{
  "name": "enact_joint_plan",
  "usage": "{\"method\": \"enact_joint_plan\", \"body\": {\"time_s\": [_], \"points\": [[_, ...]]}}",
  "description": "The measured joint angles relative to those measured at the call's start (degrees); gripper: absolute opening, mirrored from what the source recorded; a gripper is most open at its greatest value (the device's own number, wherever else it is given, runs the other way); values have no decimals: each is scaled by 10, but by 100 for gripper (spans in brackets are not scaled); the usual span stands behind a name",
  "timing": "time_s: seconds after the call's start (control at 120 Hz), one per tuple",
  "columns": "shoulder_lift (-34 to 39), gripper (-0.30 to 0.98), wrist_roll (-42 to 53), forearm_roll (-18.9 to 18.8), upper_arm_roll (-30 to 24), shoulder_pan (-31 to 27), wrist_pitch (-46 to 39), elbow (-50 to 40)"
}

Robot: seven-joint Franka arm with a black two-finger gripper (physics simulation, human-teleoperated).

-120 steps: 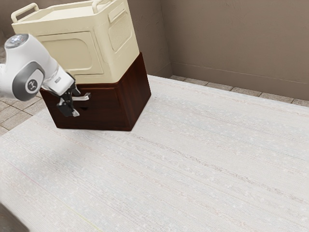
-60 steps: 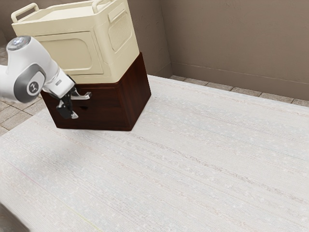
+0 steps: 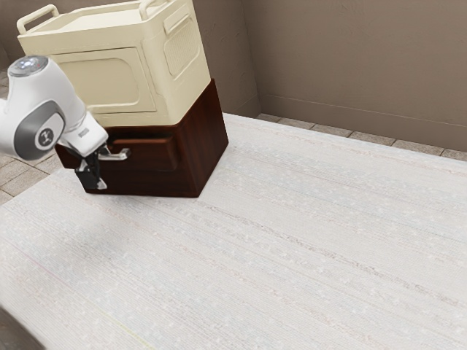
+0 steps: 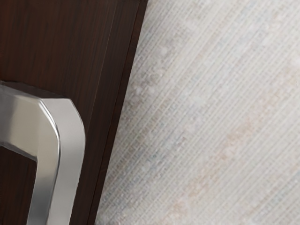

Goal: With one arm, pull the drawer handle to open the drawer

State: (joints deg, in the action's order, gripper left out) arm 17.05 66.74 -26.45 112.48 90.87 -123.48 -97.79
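1 drawer (image 3: 155, 154) to open, already partly out from the brown cabinet (image 3: 211, 142), below the cream box (image 3: 102, 82). Find the metal handle (image 3: 118, 154) on the front of this drawer, close by the black gripper (image 3: 98, 173). Cannot tell, from these 2 views, whether clenched on the handle or released. Could slip off the handle (by judgement, the main danger) because of a weak hold or a turn of the wrist. Could also jam the drawer by pulling sideways, or drag the whole cabinet because of too much friction inside. Better to pull slowly, and straight away from the cabinet. Compared with 0.5 s ago: then flush with the cabinet face, now standing out from it. Also shifted, together with the drawer: handle and gripper, both toward the exterior view's left. No change seen in cabinet or box.
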Motion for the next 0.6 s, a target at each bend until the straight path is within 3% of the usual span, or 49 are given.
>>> {"method": "enact_joint_plan", "body": {"time_s": [0.142,0.392,0.6], "points": [[-5,67,0,2,-51,-53,0,-20],[-5,67,-1,3,-207,-220,-7,-69],[4,69,-1,3,-264,-288,-17,-96]]}}
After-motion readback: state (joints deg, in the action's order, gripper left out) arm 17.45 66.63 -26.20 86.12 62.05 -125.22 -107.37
